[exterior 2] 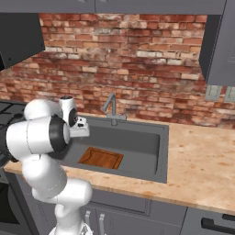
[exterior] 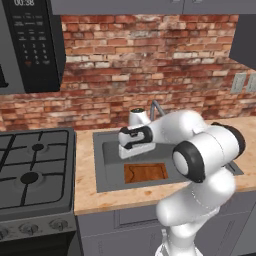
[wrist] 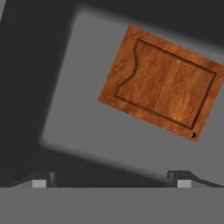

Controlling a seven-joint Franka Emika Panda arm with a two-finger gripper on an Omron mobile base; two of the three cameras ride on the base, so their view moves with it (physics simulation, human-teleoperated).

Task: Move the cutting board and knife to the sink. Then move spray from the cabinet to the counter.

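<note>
One cutting board (wrist: pixel 162 83) lies flat on the floor of the sink (exterior: pixel 107 150), at about one o'clock from the gripper (wrist: pixel 111 179) in the hand view. Its fingers (wrist: pixel 41 179) stand wide apart, holding nothing, above the basin.
</note>
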